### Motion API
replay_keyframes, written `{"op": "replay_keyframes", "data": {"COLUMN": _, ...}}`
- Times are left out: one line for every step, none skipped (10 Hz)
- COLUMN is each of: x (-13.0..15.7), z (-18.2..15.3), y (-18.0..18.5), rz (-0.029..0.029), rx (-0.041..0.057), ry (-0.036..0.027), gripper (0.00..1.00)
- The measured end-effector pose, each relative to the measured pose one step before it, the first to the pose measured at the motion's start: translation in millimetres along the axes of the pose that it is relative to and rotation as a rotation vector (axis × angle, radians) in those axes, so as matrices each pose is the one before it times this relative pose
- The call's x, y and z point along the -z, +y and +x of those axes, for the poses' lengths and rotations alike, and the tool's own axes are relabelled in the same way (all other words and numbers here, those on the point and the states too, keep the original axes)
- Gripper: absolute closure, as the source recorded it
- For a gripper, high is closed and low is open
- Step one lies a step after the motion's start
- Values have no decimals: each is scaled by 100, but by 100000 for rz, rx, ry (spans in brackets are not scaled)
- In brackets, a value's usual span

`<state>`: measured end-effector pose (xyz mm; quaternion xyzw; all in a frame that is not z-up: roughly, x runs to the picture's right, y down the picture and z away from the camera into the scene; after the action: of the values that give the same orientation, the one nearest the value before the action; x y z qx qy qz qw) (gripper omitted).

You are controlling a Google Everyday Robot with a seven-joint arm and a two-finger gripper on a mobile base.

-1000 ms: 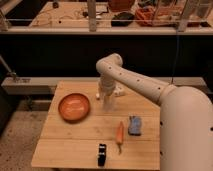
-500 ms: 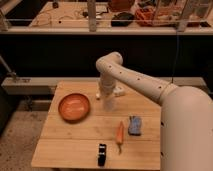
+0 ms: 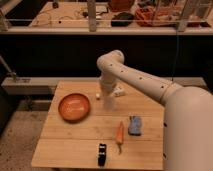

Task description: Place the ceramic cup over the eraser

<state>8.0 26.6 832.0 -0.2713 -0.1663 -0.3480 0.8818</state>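
Note:
My white arm reaches down over the middle of the wooden table (image 3: 75, 145). My gripper (image 3: 109, 103) is at its lower end, just right of the orange bowl (image 3: 74, 106), well above the table top. The ceramic cup cannot be told apart from the white gripper end. It may be there, or hidden by the arm. A flat white oblong object (image 3: 119, 92), perhaps the eraser, lies just behind and right of the gripper. A small white bit (image 3: 98, 95) lies to its left.
An orange carrot-shaped object (image 3: 120, 133) and a blue-grey pad (image 3: 135, 125) lie on the table's right front. A small black object (image 3: 102, 154) sits near the front edge. A dark counter with clutter runs behind the table.

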Motion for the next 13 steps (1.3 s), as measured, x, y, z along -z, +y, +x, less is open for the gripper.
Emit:
{"op": "replay_keyframes", "data": {"x": 266, "z": 288, "y": 96, "rz": 439, "rx": -517, "ry": 406, "gripper": 23}}
{"op": "replay_keyframes", "data": {"x": 122, "z": 240, "y": 140, "rz": 119, "rx": -368, "ry": 281, "gripper": 20}}
{"op": "replay_keyframes", "data": {"x": 235, "z": 315, "y": 168, "rz": 319, "rx": -346, "ry": 436, "gripper": 20}}
{"op": "replay_keyframes", "data": {"x": 115, "z": 140, "y": 87, "rz": 331, "rx": -90, "ry": 173, "gripper": 20}}
{"op": "replay_keyframes", "data": {"x": 132, "z": 170, "y": 127, "rz": 591, "rx": -301, "ry": -35, "gripper": 20}}
{"op": "replay_keyframes", "data": {"x": 43, "z": 293, "y": 245, "rz": 471, "rx": -722, "ry": -106, "gripper": 20}}
{"op": "replay_keyframes", "data": {"x": -119, "z": 277, "y": 243, "rz": 268, "rx": -739, "ry": -256, "gripper": 20}}
{"op": "replay_keyframes", "data": {"x": -190, "z": 430, "y": 332, "rz": 67, "rx": -1103, "ry": -259, "gripper": 20}}
{"op": "replay_keyframes", "data": {"x": -184, "z": 522, "y": 324, "rz": 407, "rx": -1512, "ry": -465, "gripper": 20}}
{"op": "replay_keyframes", "data": {"x": -262, "z": 441, "y": 329, "rz": 145, "rx": -1329, "ry": -516, "gripper": 20}}
{"op": "replay_keyframes", "data": {"x": -186, "z": 328, "y": 219, "rz": 47, "rx": -1010, "ry": -369, "gripper": 20}}
{"op": "replay_keyframes", "data": {"x": -530, "z": 365, "y": 252, "rz": -298, "rx": -1350, "ry": -761, "gripper": 20}}
{"op": "replay_keyframes", "data": {"x": -564, "z": 252, "y": 126, "rz": -317, "rx": -1060, "ry": -829, "gripper": 20}}
